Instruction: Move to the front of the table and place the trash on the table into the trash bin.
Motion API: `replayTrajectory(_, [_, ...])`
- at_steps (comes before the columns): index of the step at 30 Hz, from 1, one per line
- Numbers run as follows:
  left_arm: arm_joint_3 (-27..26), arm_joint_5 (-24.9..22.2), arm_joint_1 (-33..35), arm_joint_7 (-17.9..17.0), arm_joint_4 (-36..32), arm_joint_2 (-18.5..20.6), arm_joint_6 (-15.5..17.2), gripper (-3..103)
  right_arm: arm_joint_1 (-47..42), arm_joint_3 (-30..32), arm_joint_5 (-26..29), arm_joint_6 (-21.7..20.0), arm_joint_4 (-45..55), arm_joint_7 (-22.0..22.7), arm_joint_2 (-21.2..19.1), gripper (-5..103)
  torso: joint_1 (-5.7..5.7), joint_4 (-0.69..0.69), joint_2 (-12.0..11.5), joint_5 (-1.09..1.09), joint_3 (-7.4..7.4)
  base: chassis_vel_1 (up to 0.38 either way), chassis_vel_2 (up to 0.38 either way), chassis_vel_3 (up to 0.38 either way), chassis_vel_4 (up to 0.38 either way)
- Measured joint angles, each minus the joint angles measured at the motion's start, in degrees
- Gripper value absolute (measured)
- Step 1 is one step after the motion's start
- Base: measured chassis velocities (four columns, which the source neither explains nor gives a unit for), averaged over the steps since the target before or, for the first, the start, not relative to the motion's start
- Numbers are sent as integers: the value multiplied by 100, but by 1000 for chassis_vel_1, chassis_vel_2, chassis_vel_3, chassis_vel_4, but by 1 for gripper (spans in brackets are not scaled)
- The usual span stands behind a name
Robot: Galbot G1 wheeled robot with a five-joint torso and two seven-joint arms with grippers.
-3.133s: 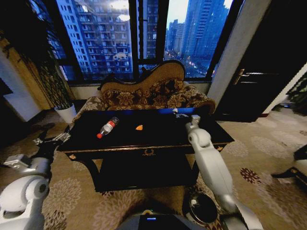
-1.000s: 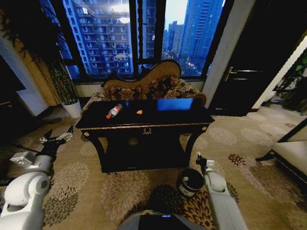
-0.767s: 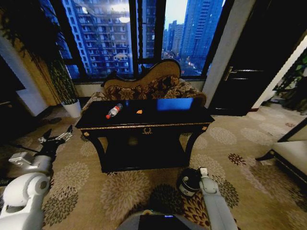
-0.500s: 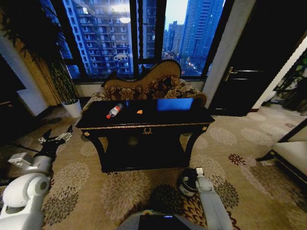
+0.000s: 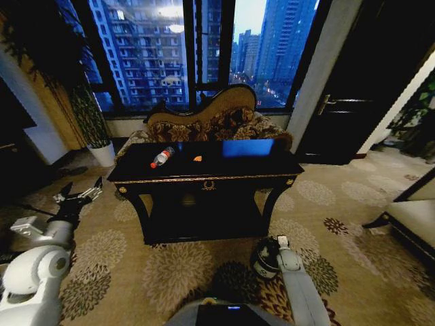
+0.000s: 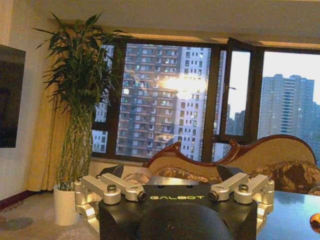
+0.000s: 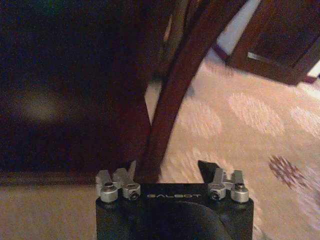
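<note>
Head view: right gripper (image 5: 281,242) low over the trash bin (image 5: 266,257), near the table's (image 5: 204,178) right front leg; plastic bottle (image 5: 162,157) by the far left corner, orange scrap near the middle of the table top.
Left wrist view: left gripper (image 6: 170,176) spread, empty, parked.
Right wrist view: jaws apart, nothing held.
Advice: lift clear before reaching.

Right pincer (image 7: 167,171) open, facing table (image 7: 170,95) leg.
</note>
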Motion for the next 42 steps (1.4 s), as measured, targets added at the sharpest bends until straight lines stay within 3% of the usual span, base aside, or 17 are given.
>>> replayTrajectory(1, [0,0,0,-1,0,2,2,100,-62,-30,330,52,299,0,9,68,0,0,0,0,0,0,0,0,0])
replayTrajectory(2, [0,2,0,-1,0,3,3,100,-115,-62,585,70,597,0,21,79,0,0,0,0,0,0,0,0,0])
replayTrajectory(4, [1,2,-1,-1,-1,5,4,100,-170,-104,822,82,956,1,37,79,0,0,0,0,0,0,0,0,0])
replayTrajectory(5, [3,3,-4,-2,-8,10,8,100,-258,-186,1149,93,1525,1,43,89,0,1,0,-1,0,0,0,0,0])
replayTrajectory(7, [6,4,-6,-2,-11,12,12,100,-326,-255,1361,88,1955,1,49,89,0,2,0,-2,0,0,0,0,0])
replayTrajectory(8, [13,5,-11,-1,-13,13,16,100,-383,-335,1532,60,2417,2,64,98,0,1,0,-1,0,0,0,0,0])
replayTrajectory(13, [30,10,-24,-4,-32,8,22,100,-409,-781,1795,-219,3959,1,28,99,-1,1,0,-2,-1,0,0,0,0])
replayTrajectory(16, [29,10,-24,-6,-41,51,30,100,-292,-930,1986,-450,4363,1,-66,100,-1,1,0,-1,0,0,0,0,0])
replayTrajectory(27, [-100,-6,-1,-16,65,366,27,100,-237,-804,2300,-338,4519,1,-368,100,0,0,0,0,0,0,0,0,0])
replayTrajectory(42, [-38,20,-23,-13,-4,276,46,100,-417,-953,2351,-391,4870,0,-403,100,-2,1,1,-1,-1,-16,17,19,-14])
